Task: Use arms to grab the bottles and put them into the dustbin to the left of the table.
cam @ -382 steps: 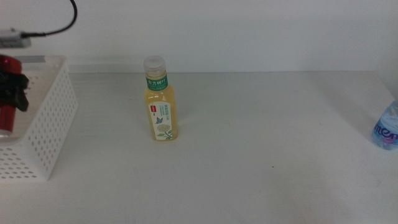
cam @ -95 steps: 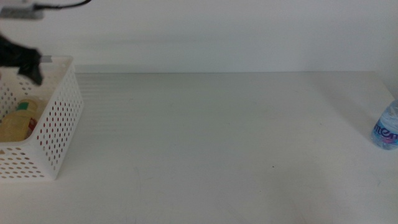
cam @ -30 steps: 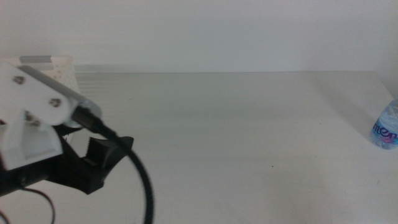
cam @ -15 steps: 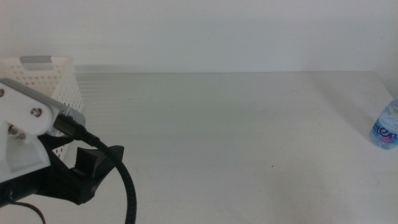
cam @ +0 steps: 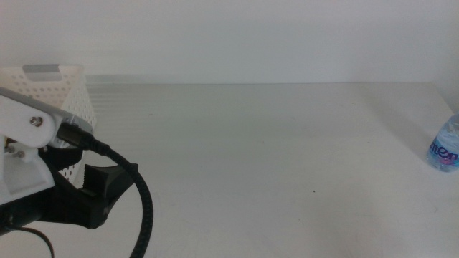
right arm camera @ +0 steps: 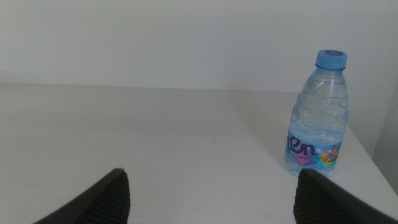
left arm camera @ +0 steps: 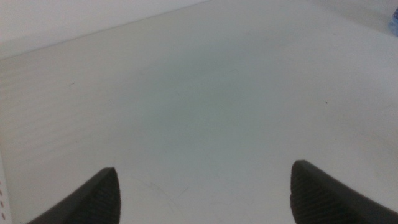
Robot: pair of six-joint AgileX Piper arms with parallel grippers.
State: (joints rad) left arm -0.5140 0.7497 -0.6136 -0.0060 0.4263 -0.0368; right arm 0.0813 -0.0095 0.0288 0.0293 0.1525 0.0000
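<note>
My left gripper point(left arm camera: 202, 196) hangs well above the table beside the bin point(cam: 54, 100) with jaws spread and empty, and my right gripper point(right arm camera: 208, 196), jaws also spread on nothing, faces the water bottle point(right arm camera: 317, 115), which stands upright by the table's point(cam: 272, 150) far right edge. That bottle is tall and light, so a jaw brushing it could tip it or roll it off the edge. Earlier my left arm point(cam: 29, 154) sat lower; it has risen since.

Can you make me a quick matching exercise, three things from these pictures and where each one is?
Things:
1. water bottle
2. dustbin
3. left claw

Places:
A. at the table's left end, behind the left arm
B. open above bare table
C. upright at the table's far right edge

Pairs: 1-C, 2-A, 3-B
</note>
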